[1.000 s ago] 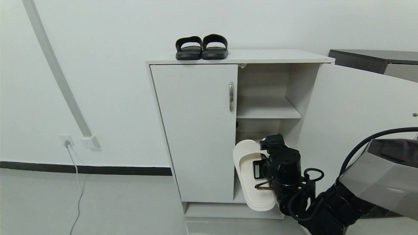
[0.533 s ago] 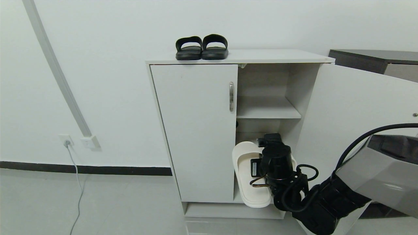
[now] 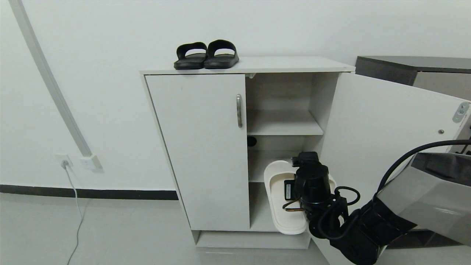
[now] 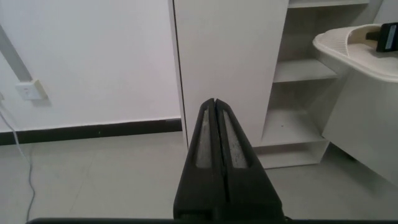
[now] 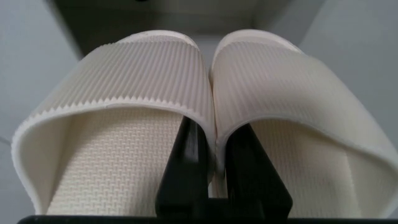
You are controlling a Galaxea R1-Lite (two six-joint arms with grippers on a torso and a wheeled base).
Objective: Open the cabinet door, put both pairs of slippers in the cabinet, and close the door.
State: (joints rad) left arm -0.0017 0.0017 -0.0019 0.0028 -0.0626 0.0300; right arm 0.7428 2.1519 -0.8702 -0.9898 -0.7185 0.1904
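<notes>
At lower centre, the white slippers point(image 3: 278, 198) are clamped together in the right end effector point(image 5: 214, 149). Both can thus presumably be shelved at once.

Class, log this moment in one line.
right pincer: shut on white slippers, before cabinet | left pincer: shut, empty | black slippers: on cabinet top | right door: open
</notes>
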